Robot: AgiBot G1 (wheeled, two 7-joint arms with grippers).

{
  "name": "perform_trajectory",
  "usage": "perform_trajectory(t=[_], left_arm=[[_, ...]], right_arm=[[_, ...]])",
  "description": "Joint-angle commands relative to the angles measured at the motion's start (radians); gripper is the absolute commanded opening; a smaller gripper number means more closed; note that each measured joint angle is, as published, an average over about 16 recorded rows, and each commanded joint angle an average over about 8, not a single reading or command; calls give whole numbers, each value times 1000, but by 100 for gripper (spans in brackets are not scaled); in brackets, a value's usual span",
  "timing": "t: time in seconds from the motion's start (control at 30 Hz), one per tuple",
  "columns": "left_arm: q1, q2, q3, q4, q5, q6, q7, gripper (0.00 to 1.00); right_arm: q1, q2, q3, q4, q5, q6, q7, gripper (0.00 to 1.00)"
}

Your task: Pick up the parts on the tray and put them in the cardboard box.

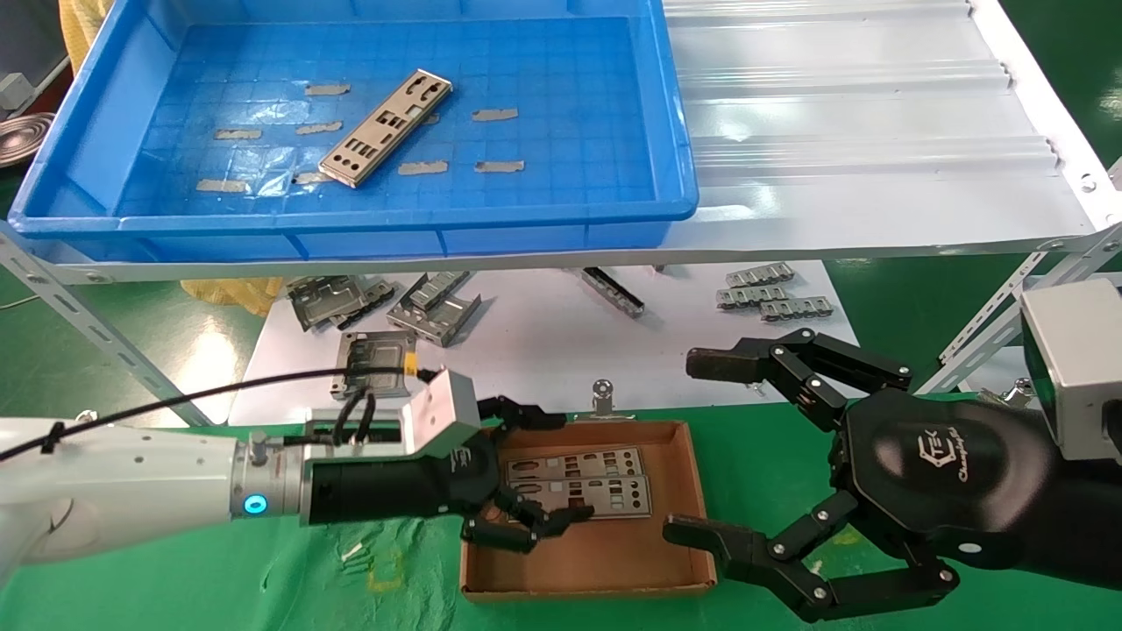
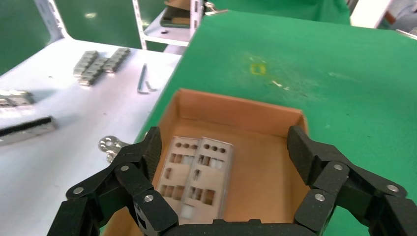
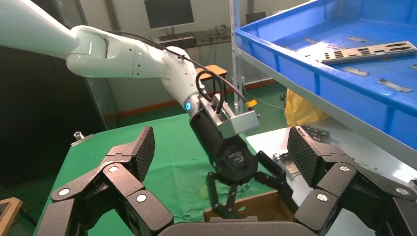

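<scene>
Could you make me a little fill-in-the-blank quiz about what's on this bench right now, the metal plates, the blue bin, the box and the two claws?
1. The number of silver plates left in the blue tray is ____.
2. The cardboard box holds ____ plates lying side by side.
3. The gripper over the box is the ____ gripper, open and holding nothing.
4. The right gripper, beside the box, has its fingers ____.

Missing words: one; two; left; open
</scene>
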Motion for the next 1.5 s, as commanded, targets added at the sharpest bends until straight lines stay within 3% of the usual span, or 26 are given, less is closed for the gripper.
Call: perform_trajectory(t=[0.03, 0.4, 1.5], left_arm=[[9, -9, -9, 22, -30, 16, -31, 100], [18, -28, -27, -22, -29, 19, -34, 100], [170, -296, -273, -392, -189, 137, -268, 100]], right_arm=[[0, 0, 0, 0, 0, 0, 0, 100], [0, 0, 0, 0, 0, 0, 0, 100], [0, 0, 0, 0, 0, 0, 0, 100]])
